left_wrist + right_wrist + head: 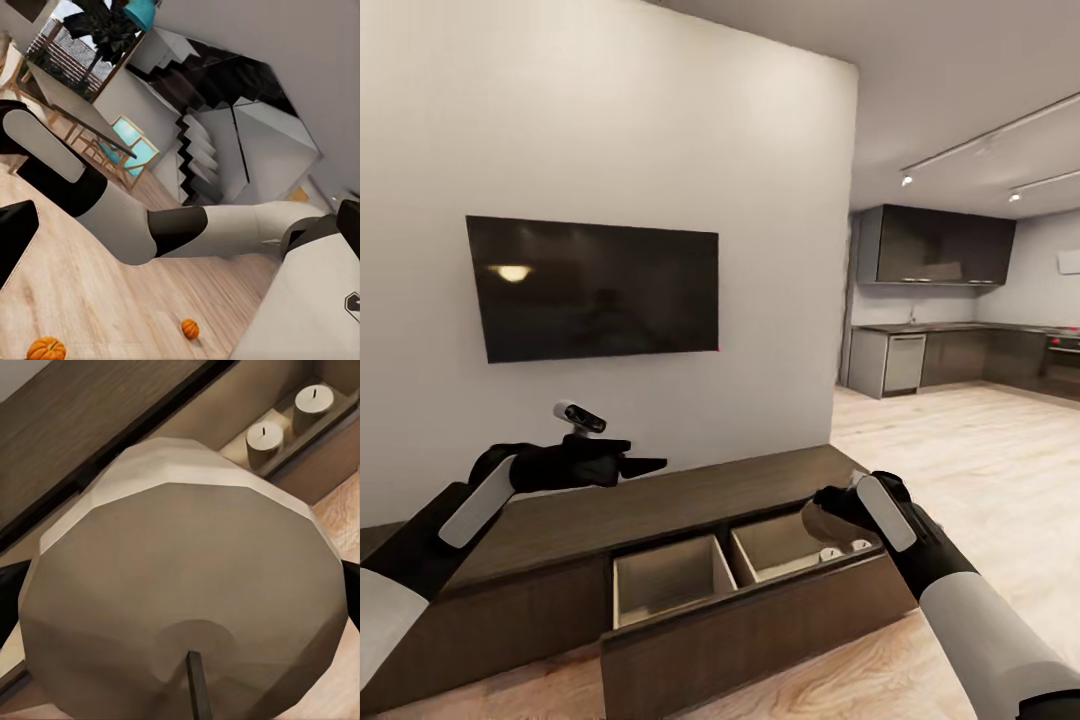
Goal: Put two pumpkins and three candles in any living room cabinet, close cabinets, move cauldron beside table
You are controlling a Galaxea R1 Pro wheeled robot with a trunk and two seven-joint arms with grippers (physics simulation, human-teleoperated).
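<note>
While the drawer stands open: the cabinet [660, 510] runs low along the wall under the TV [592, 288]; its right-hand front is pulled out toward the robot, showing two compartments side by side.
Candles stowed: two candles [265, 438] [313, 400] stand upright, next to each other, against the front wall of the drawer's right compartment, near its right corner; in the head view they show as pale tops beside the right gripper.
Candle in hand: the right gripper [830, 520] is closed around the third candle [187, 585], hanging above that same right compartment; the wick end faces the wrist camera, and dark finger edges show at either side of it.
Left gripper: the left gripper [640, 465] hovers above the cabinet top near its back edge, carrying nothing; fingers stand wide open.
Pumpkins: two pumpkins [46, 349] [190, 328] lie on the wood floor [90, 300], well apart from each other, seen from the left wrist.
Left compartment: bare as far as the head view shows.
Done, as I judge: two of three candles in; the third about to be set down.
Left: both pumpkins into a cabinet, the drawer pushed shut, the cauldron placed next to a table.
</note>
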